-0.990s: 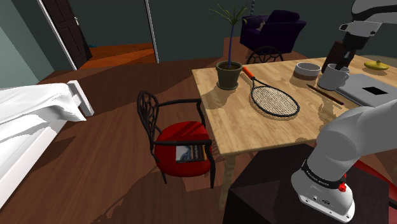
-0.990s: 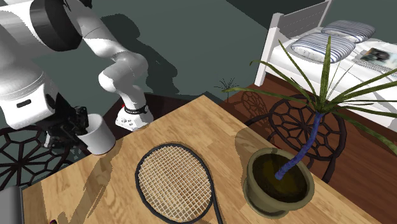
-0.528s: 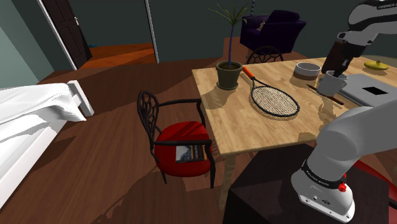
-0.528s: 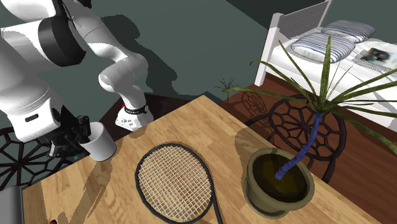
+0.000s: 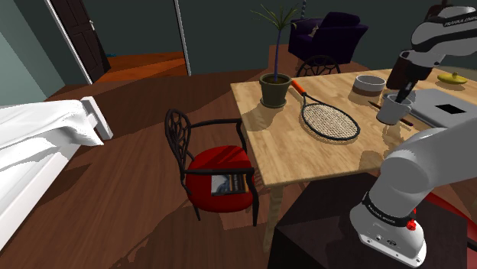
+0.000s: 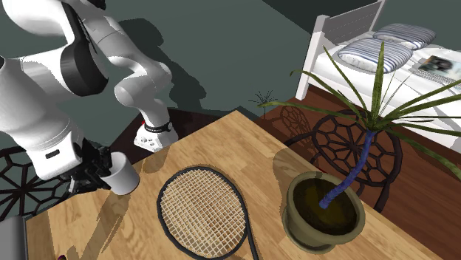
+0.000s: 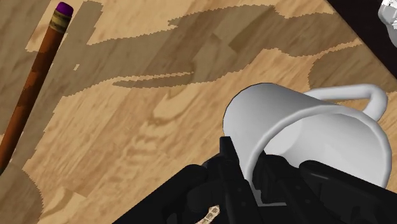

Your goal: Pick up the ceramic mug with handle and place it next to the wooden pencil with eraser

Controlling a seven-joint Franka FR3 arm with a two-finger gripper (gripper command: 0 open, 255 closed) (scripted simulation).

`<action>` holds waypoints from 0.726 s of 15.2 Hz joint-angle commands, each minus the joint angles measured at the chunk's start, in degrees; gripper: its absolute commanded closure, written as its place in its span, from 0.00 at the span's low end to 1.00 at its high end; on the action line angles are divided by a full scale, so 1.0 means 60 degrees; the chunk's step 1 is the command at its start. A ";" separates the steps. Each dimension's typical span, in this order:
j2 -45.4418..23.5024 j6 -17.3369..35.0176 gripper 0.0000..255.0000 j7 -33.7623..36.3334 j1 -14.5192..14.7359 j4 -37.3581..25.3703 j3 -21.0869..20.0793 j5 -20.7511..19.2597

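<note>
I see the gripper [image 7: 247, 183] clamped on the rim of the white mug [image 7: 305, 140], which hangs tilted close to the wooden table [image 7: 159, 127], with the pencil [image 7: 32, 83] lying apart across bare wood and the table's edge just past the mug's handle.

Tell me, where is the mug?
At the shoulder view's right, the mug is in the fingers, beside the pencil and right of the racket.
</note>
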State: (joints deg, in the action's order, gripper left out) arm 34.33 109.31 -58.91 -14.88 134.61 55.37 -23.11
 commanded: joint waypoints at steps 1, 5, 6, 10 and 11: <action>-0.0069 0.0269 1.00 -0.0003 0.0036 0.0186 0.0132 -0.0039; -0.0257 0.0821 1.00 -0.0054 0.0137 0.0524 0.0466 -0.0112; -0.0312 0.0962 1.00 -0.0069 0.0170 0.0604 0.0556 -0.0127; -0.0560 0.1539 1.00 -0.0142 0.0334 0.0905 0.0947 -0.0172; -0.0630 0.1686 1.00 -0.0164 0.0385 0.0975 0.1053 -0.0178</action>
State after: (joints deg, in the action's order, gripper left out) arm 31.07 118.40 -59.69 -12.95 140.06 60.90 -24.15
